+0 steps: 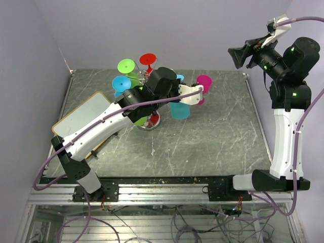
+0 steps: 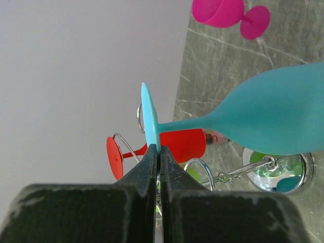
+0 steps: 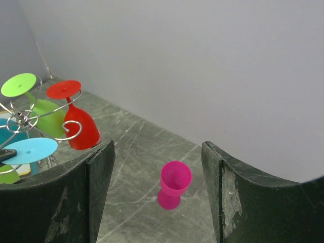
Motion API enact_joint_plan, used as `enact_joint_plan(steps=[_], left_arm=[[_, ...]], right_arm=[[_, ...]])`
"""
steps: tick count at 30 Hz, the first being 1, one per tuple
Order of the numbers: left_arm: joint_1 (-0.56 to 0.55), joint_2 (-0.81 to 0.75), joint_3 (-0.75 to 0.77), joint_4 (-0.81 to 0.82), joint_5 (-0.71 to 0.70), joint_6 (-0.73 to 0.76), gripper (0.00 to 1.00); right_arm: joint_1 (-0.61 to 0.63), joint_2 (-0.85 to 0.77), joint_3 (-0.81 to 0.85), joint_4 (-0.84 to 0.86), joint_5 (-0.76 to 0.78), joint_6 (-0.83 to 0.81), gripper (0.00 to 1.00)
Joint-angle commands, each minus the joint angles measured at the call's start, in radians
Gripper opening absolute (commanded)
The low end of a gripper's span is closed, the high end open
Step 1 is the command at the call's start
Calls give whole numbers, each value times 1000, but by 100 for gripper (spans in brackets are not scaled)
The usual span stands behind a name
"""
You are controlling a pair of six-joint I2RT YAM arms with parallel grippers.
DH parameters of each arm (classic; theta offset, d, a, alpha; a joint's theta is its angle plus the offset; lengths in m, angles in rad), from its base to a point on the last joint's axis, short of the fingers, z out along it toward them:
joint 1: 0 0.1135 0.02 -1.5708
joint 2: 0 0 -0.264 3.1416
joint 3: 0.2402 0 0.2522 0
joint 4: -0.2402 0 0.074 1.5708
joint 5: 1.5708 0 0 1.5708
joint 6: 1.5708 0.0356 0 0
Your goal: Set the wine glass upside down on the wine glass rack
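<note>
My left gripper [image 1: 178, 81] is shut on the flat foot of a teal wine glass [image 1: 179, 110], pinching its edge between the fingertips [image 2: 149, 162]. The glass [image 2: 283, 116] is held upside down beside the silver wire rack [image 1: 148, 121], foot level with the scrolled arms [image 2: 200, 169]. Its foot also shows in the right wrist view [image 3: 30, 148]. A green glass [image 1: 126, 66], a red glass [image 1: 148, 58] and a blue glass [image 1: 121, 82] hang on the rack. My right gripper [image 1: 238, 55] is open and empty, raised high at the right [image 3: 158, 152].
A pink wine glass [image 1: 204, 83] stands upright on the grey table right of the rack; it also shows in the right wrist view [image 3: 174, 185]. A white board [image 1: 83, 114] lies at the left. Purple walls close the back and sides.
</note>
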Motion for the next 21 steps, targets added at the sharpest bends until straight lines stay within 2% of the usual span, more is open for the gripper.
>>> enact_joint_plan(steps=[1, 21], left_arm=[[-9, 1, -20, -1, -58, 26, 7], [23, 0, -80, 20, -184, 43, 7]], right_arm=[[-7, -6, -16, 30, -22, 17, 69], [-15, -19, -34, 43, -47, 34, 69]])
